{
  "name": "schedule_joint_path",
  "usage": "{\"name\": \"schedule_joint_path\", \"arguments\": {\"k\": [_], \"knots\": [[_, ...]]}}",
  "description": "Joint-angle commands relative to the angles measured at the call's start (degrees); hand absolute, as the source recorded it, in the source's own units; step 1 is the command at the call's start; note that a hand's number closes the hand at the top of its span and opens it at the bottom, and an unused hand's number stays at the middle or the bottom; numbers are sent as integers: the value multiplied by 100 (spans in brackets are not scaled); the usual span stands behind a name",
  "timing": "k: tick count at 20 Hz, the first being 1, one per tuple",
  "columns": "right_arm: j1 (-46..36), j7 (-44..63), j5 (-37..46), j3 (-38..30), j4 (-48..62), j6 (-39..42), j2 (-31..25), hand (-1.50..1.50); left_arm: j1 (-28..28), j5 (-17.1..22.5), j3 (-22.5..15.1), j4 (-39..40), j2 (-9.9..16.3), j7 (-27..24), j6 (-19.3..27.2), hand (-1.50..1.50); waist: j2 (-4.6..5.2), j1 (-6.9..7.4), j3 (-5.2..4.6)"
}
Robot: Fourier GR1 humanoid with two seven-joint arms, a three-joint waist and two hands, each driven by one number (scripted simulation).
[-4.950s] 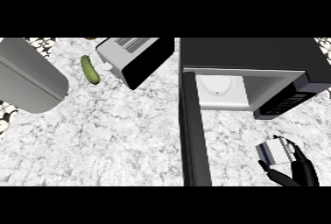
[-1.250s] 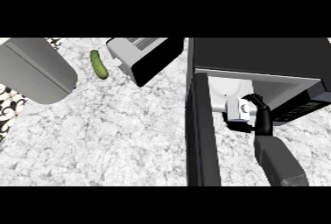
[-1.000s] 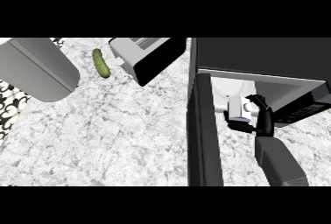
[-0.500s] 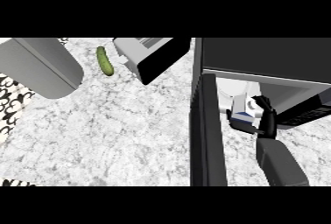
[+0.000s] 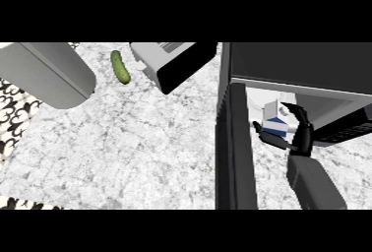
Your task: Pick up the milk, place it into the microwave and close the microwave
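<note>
The milk carton, white with a blue band, is being let go at the mouth of the microwave at the right of the head view. My right hand is opening around it, fingers over its far side and thumb under its near side. The microwave's dark door stands open, running edge-on down the view just left of the hand. The white round plate inside the microwave is partly hidden behind the carton. My left hand does not show.
A green cucumber lies on the marble counter at the top left. A grey rounded appliance stands at the far left, and a grey box with a dark face sits at the top centre.
The right hand has carried the milk from the lower right up to the microwave opening. Over the last second it has stayed in about the same place in the view.
</note>
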Motion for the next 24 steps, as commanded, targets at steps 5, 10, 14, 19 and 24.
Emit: {"name": "schedule_joint_path", "arguments": {"k": [5, 10, 14, 19, 24], "knots": [[-1164, 1055, 592, 701, 390, 288, -505, -150, -239, -23, -37, 11, 137, 127, 40, -150, 151, 474, -30], [-1316, 1295, 589, 783, 332, -36, -362, -150, -328, -24, -115, 56, 163, 203, 55, -150, 120, 527, -38], [-1457, 1471, 515, 827, 261, -235, -142, -150, -377, 75, -191, 146, 163, 276, 76, -150, 70, 468, -36], [-1532, 1530, 478, 931, 137, -314, -68, -150, -449, 5, -208, 175, 302, 425, 68, -150, 56, 419, -24], [-1712, 1732, 306, 871, 11, -557, -27, -150, -505, -60, -358, 290, 214, 455, 94, -150, 9, 255, -19]]}}
